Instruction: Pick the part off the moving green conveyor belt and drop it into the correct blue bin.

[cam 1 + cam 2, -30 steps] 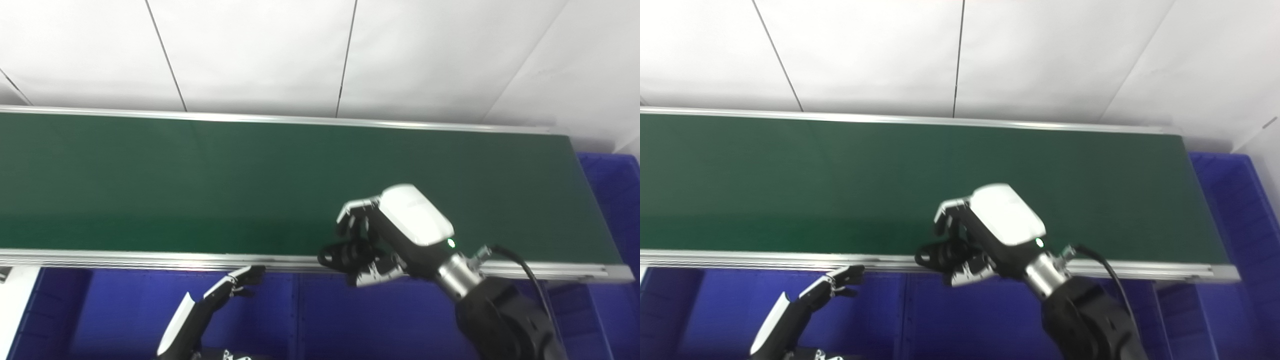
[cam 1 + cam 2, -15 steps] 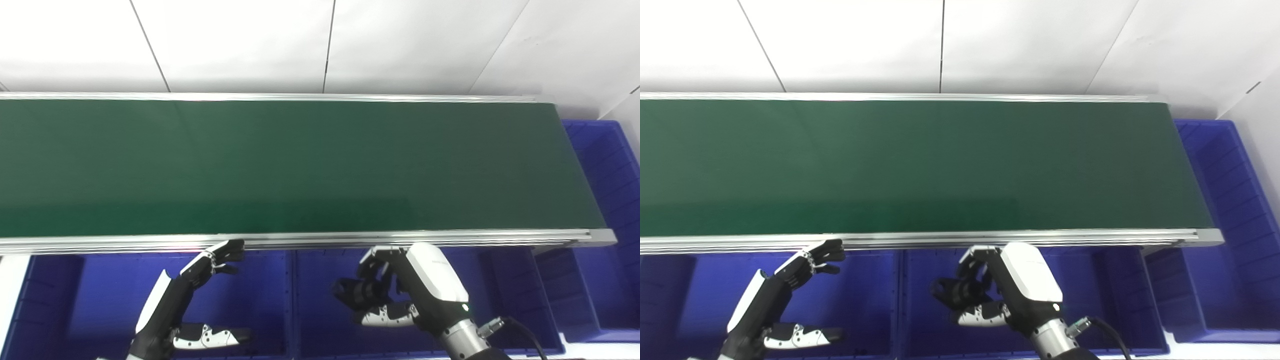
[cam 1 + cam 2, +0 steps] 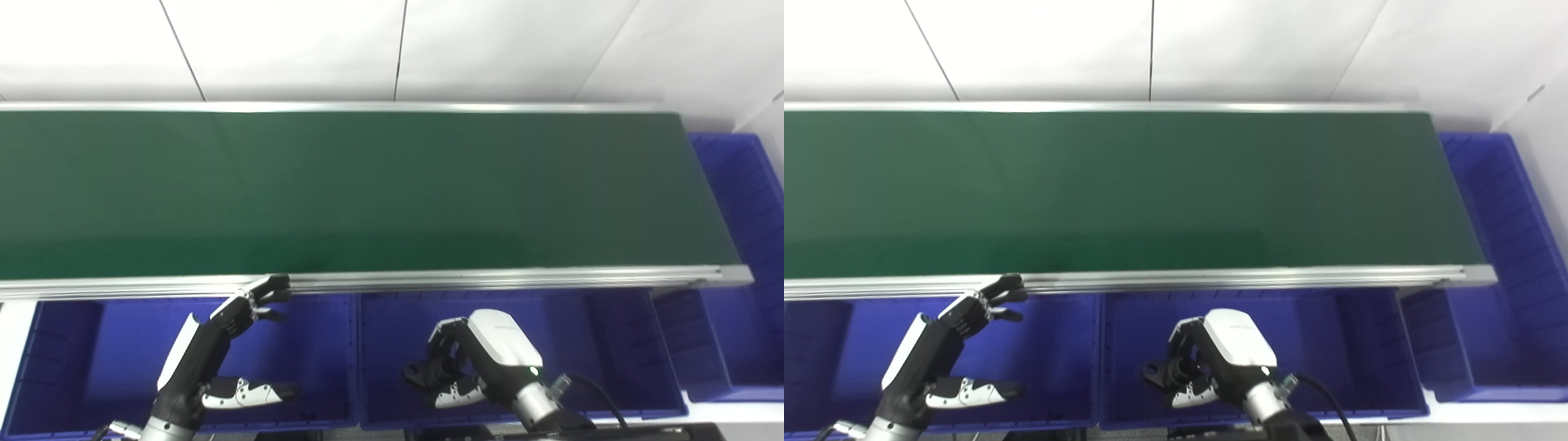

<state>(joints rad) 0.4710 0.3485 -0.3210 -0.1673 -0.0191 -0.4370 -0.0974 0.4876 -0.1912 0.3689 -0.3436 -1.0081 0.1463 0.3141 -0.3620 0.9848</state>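
Observation:
My right hand (image 3: 471, 361) is shut on a small black part (image 3: 422, 372) with a ring-shaped end, which sticks out to the left of the fingers. It holds the part over the middle blue bin (image 3: 588, 343), low inside its walls. The part also shows in the right eye view (image 3: 1159, 372). My left hand (image 3: 236, 343) is open and empty, fingers spread, over the left blue bin (image 3: 79, 343) just below the belt's front rail. The green conveyor belt (image 3: 367, 190) carries nothing.
A third blue bin (image 3: 747, 202) stands past the belt's right end, reaching along the right side. An aluminium rail (image 3: 490, 278) runs along the belt's front edge above the bins. White wall panels lie behind the belt.
My right hand carried the black part off the belt's front edge and down into the middle bin. The camera tilted down, showing more of the bins. The left hand hardly moved.

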